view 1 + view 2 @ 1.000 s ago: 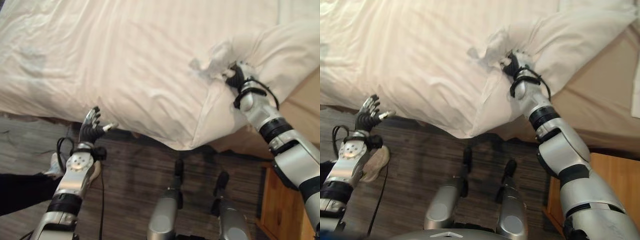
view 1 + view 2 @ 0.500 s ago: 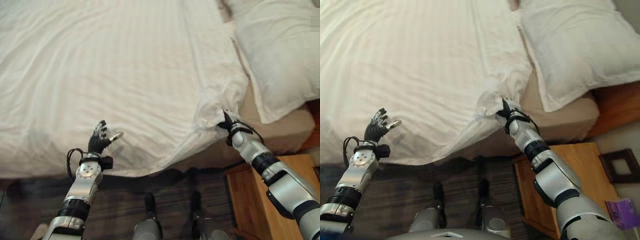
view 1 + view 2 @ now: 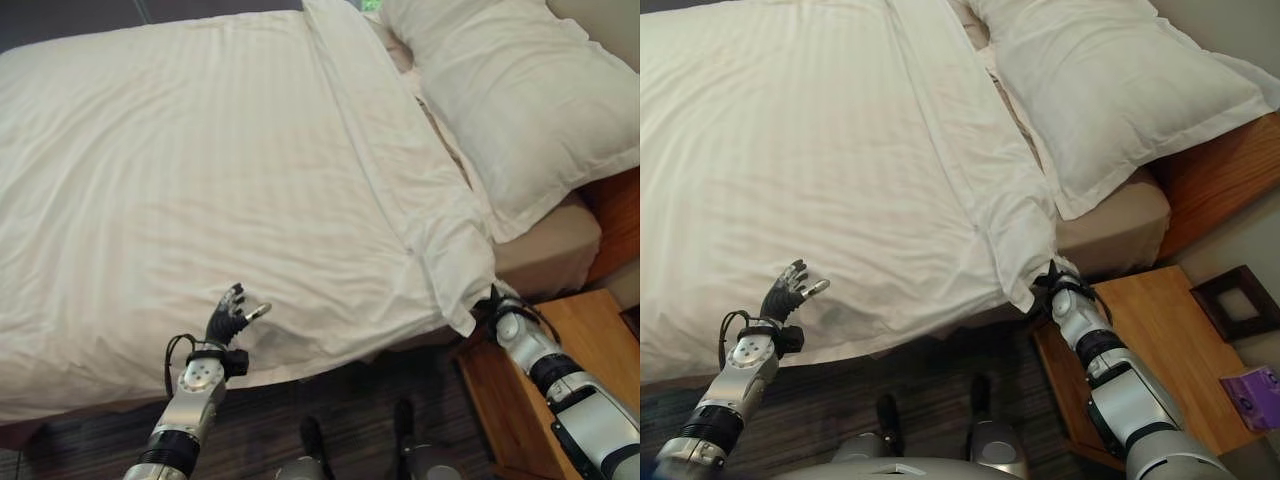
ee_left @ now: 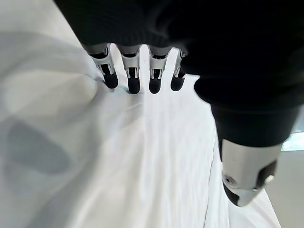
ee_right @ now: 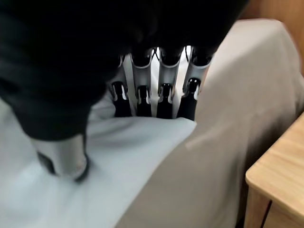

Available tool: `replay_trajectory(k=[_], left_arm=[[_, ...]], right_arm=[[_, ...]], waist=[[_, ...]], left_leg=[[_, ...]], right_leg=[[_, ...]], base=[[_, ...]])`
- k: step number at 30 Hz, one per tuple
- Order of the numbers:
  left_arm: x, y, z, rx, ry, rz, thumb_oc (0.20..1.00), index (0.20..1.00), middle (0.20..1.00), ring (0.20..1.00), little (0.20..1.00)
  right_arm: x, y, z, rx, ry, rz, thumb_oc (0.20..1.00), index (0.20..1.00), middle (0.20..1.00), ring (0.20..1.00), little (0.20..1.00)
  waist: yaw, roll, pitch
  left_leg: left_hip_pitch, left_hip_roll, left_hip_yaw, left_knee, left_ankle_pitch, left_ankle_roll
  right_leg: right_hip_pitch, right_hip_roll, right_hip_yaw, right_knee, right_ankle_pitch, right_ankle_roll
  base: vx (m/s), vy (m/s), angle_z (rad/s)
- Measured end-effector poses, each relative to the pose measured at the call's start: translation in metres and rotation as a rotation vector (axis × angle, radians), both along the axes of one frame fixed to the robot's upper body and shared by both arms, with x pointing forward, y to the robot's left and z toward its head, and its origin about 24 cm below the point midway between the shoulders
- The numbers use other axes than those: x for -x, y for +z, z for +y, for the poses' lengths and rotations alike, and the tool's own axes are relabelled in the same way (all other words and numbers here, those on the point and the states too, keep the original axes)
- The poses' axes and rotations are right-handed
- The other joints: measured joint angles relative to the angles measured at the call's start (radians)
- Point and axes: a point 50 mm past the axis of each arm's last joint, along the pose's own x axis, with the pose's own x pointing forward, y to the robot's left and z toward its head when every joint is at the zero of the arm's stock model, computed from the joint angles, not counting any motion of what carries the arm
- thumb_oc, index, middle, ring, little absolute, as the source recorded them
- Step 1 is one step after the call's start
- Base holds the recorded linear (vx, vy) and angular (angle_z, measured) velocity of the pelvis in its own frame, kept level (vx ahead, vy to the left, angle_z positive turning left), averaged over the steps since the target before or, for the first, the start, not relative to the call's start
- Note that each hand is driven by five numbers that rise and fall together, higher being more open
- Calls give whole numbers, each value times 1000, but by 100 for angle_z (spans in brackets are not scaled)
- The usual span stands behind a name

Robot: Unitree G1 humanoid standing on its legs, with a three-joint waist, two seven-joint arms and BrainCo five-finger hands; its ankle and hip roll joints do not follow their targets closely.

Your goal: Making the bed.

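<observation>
R hand (image 3: 1058, 283) fingers opening, letting go of corner of white striped cotton duvet (image 3: 200, 180) at its tips. L hand (image 3: 228, 322) fingers relaxed, empty, over duvet edge. Risk: corner slips out if pulled hard; pinch looks shallow.

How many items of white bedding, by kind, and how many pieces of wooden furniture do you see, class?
Duvets: 1
Pillows: 1
Wooden nightstands: 1
Total: 3

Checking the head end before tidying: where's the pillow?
The pillow lies at the bed's head on the robot's right, beside the duvet's folded edge, above the wooden nightstand.
</observation>
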Motion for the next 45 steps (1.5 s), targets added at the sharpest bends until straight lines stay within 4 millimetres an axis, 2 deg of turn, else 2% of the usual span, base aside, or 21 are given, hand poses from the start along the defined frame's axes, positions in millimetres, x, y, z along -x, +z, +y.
replay_trajectory(k=[1,7,8,11,13,16,20,22,24,27,30,31,34,35,38,40,41,42,43,44,45], left_arm=[[2,-4,-2,-9,-9,18,1000,1000,1000,1000,1000],[5,-7,-1,-11,-8,35,1000,1000,1000,1000,1000],[9,-11,-1,-9,-7,52,1000,1000,1000,1000,1000],[14,-15,0,-32,-19,77,1000,1000,1000,1000,1000],[15,-16,-1,-29,-25,83,1000,1000,1000,1000,1000],[18,-18,0,-24,-36,93,1000,1000,1000,1000,1000],[22,-20,4,-21,-24,107,1000,1000,1000,1000,1000],[25,-22,8,-27,-13,120,1000,1000,1000,1000,1000],[23,-20,10,-31,-2,114,1000,1000,1000,1000,1000],[21,-18,11,-33,9,105,1000,1000,1000,1000,1000],[29,-14,20,-31,54,87,1000,1000,1000,1000,1000],[28,-10,20,-29,57,69,1000,1000,1000,1000,1000],[23,-8,21,-30,67,65,1000,1000,1000,1000,1000],[25,-10,22,-30,71,73,1000,1000,1000,1000,1000],[28,-14,20,-14,76,83,1000,1000,1000,1000,1000],[27,-17,16,5,74,87,1000,1000,1000,1000,1000],[25,-17,11,18,66,76,1000,1000,1000,1000,1000],[24,-19,8,23,58,75,1000,1000,1000,1000,1000],[22,-19,4,23,36,66,1000,1000,1000,1000,1000],[19,-18,2,28,31,59,1000,1000,1000,1000,1000],[12,-13,-1,49,23,27,1000,1000,1000,1000,1000]], right_arm=[[4,-5,-2,-15,-27,18,1000,1000,1000,1000,1000],[70,-57,-44,-31,-264,253,1000,1000,1000,1000,1000],[93,-69,-53,-49,-315,292,1000,1000,1000,1000,1000],[141,-89,-76,-28,-449,437,1000,1000,1000,1000,1000],[170,-96,-88,-31,-554,536,1000,1000,1000,1000,1000],[186,-97,-99,-45,-629,574,1000,1000,1000,1000,1000],[171,-82,-113,-60,-633,474,1000,1000,1000,1000,1000],[147,-57,-132,-57,-645,342,1000,1000,1000,1000,1000],[109,-32,-129,-113,-623,158,200,200,200,200,200],[62,-8,-92,-299,-499,-71,200,200,200,200,200],[48,52,-34,-579,-192,-427,200,200,200,200,200],[43,71,-23,-640,-138,-505,200,200,200,200,200],[27,79,-33,-868,-239,-629,200,200,200,200,200],[23,78,-35,-1059,-333,-704,200,200,200,200,200],[10,70,-18,-1437,-451,-769,200,200,200,200,200],[-4,82,1,-1676,-427,-828,200,200,200,200,200],[-10,91,4,-1752,-399,-864,200,200,200,200,200],[-23,114,8,-1881,-360,-946,200,200,200,200,200],[-36,138,4,-1955,-352,-1045,200,200,200,200,200],[-41,150,1,-1979,-339,-1079,200,200,200,200,200],[-49,189,-9,-2023,-275,-1207,200,200,200,200,200]], waist=[[2,2,0],[-5,-1,-2],[-24,-4,-4],[-22,-10,-7],[-23,-14,-7],[-22,-18,-9],[-25,-42,-11],[-25,-44,-11],[-25,-57,-16],[-36,-71,-22],[-38,-56,-23],[-49,-53,-22],[-47,-65,-27],[-44,-64,-26],[-40,-44,-19],[-33,-20,-12],[-7,1,-2],[22,21,10],[29,40,24],[29,47,29],[34,62,45]], left_leg=[[7,0,-1,0,-2,1],[15,-1,-4,0,-10,4],[16,1,-8,0,-11,3],[16,5,-16,0,-11,2],[15,5,-23,0,-11,2],[27,5,-29,0,-11,2],[24,7,-24,0,-11,2],[22,5,-22,0,-12,3],[21,11,-5,0,-12,3],[27,19,0,1,-9,-1],[41,24,8,-1,-11,-16],[41,24,9,-1,-11,-15],[44,27,6,-1,-15,-12],[41,28,6,-1,-16,-11],[29,31,-2,-1,-17,-10],[28,32,-8,0,-15,-10],[21,34,-15,-1,-13,-9],[-9,34,-34,0,2,-3],[-44,28,-33,0,8,5],[-56,25,-34,0,12,9],[-95,14,-34,0,24,14]], right_leg=[[7,0,-2,0,-1,1],[19,-2,-7,0,-8,2],[22,-2,-14,0,-8,2],[25,1,-22,0,-10,1],[29,1,-27,0,-10,1],[44,0,-34,0,-14,1],[37,-3,-46,-1,-16,5],[34,-6,-48,-1,-19,8],[23,-6,-50,-1,-19,9],[18,5,-53,0,-19,9],[38,8,-46,0,-16,6],[38,8,-47,0,-15,6],[43,10,-49,0,-14,4],[39,10,-49,0,-15,3],[38,11,-57,0,-15,3],[34,14,-64,0,-15,2],[33,14,-72,0,-16,1],[17,14,-93,0,-15,2],[-19,9,-88,-1,-10,2],[-31,6,-89,-1,-6,3],[-69,-4,-90,0,12,7]], base=[[0,0,0],[14,-29,2],[39,-91,4],[24,-49,5],[46,-52,8],[28,-28,7],[2,0,-3],[11,-3,-10],[20,-5,-22],[13,18,0],[23,-6,-3],[39,-22,-16],[34,-26,2],[49,-45,1],[30,-53,4],[-10,-50,12],[-111,-72,34],[-125,-35,25],[-141,-37,21],[-75,-4,6],[-61,-7,13]])
